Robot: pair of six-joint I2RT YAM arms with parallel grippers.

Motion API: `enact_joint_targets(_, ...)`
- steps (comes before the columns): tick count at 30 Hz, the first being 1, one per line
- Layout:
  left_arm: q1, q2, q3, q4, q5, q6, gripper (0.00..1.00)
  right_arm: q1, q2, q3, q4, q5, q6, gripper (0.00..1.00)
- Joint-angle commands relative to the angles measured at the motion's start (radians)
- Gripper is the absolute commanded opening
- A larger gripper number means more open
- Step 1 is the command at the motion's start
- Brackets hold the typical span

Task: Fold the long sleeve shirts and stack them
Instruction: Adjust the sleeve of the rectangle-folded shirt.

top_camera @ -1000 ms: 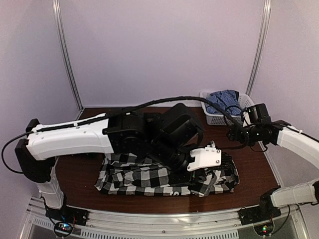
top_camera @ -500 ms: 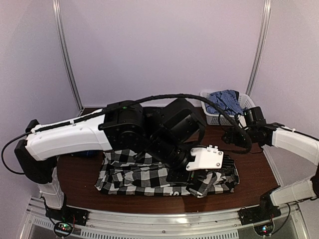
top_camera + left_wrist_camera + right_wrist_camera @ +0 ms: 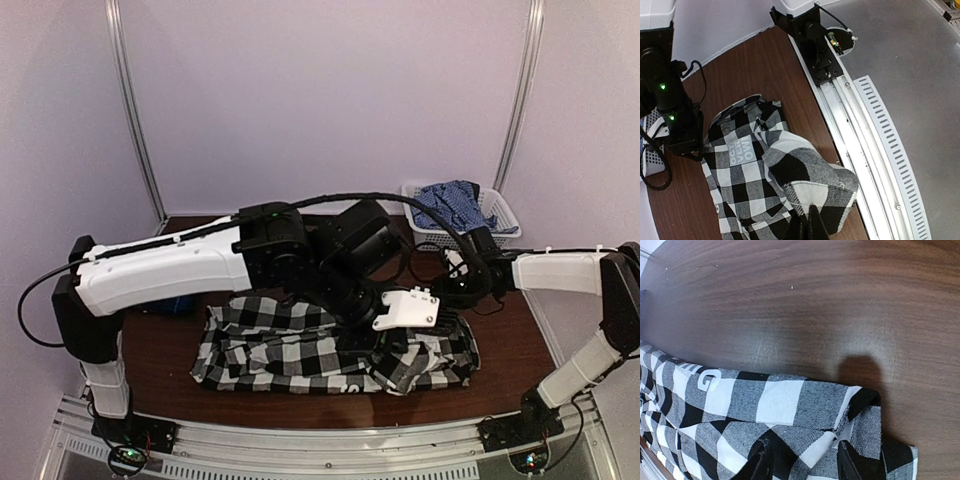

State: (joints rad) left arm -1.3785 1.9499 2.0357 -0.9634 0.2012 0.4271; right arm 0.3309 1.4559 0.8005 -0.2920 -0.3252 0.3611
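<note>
The black-and-white checked shirt (image 3: 300, 355) is spread in a rumpled heap across the near middle of the bench (image 3: 150, 350). Its white lettering is caught only in fragments in the wrist views. A fold towards its right end is pinched between the left fingers (image 3: 808, 226), which are pressed fully together on the cloth and hold it raised a little above the rest of the shirt. Only their tips are seen, at the bottom edge of the left wrist view, and from above they are hidden under the white wrist housing (image 3: 405, 310).

The right fingers (image 3: 802, 465) are held partly apart at the shirt's far right edge, with checked cloth showing in the gap between them (only the tips are in frame, cut off by the lower border). Whether the cloth is actually touched by them cannot be told.

Much of the shirt's back half is covered in the top view by the left arm (image 3: 160, 275), which is stretched across the bench from the left. A white basket (image 3: 425, 238) is set at the far right corner. A bundle of blue cloth (image 3: 448, 200) is piled in it, possibly the second shirt, though no collar or buttons can be made out. A metal rail (image 3: 860, 130) is seen running along the bench's near edge.
</note>
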Motion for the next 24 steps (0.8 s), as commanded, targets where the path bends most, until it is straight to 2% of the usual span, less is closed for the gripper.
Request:
enact_joint_targets(1, 0.119, 0.004, -0.06, 0.076, 0.129, 0.001, 0.0, 0.013, 0.035, -0.018, 0.03, 0.049, -0.027, 0.43)
enact_joint_targets(7, 0.238, 0.0, -0.129, 0.123, 0.247, 0.001, 0.0, 0.013, 0.067, -0.095, 0.054, 0.098, -0.006, 0.39)
enact_joint_targets(14, 0.364, -0.028, -0.206, 0.188, 0.359, 0.001, 0.0, 0.013, 0.061, -0.144, 0.052, 0.161, 0.009, 0.38)
enact_joint_targets(24, 0.516, -0.021, -0.283, 0.283, 0.493, -0.083, 0.0, 0.014, -0.043, -0.104, 0.0, 0.18, 0.016, 0.5)
